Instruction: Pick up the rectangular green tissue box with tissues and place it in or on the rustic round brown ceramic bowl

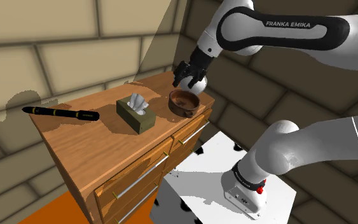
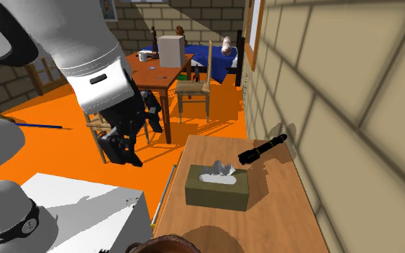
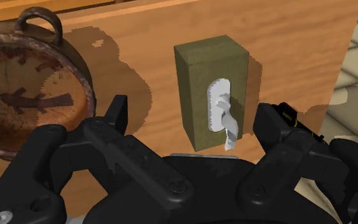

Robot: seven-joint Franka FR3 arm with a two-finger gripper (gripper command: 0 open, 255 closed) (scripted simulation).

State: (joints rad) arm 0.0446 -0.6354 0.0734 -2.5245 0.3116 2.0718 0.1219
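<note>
The olive-green tissue box [image 1: 134,118] sits flat near the middle of the wooden dresser [image 1: 75,139] top, with a white tissue [image 1: 137,102] puffing out of its slot. In the shoulder view the brown bowl [image 1: 179,109], mottled and rough-looking, stands at about 3 o'clock of the box. It is near the box but not touching it, close to the dresser's corner. In the wrist view a small loop handle shows on the bowl's rim. A black flashlight [image 1: 60,114] lies on its side at 9 o'clock of the box, well apart from it, toward the stone-block wall [image 1: 63,38].

The black gripper [image 1: 185,75] hangs in the air at 12 o'clock of the bowl, touching nothing. From the wrist camera its fingers [image 3: 116,113] are spread wide and clasp nothing. The box shows in the gap between them, far beyond the tips, and the bowl lies out past one finger.

In the second exterior view the gripper is at about 9 o'clock of the box, raised off the surface, with orange floor [image 2: 215,140] behind it. The white stand [image 1: 212,159] sits just beside the drawer fronts.
</note>
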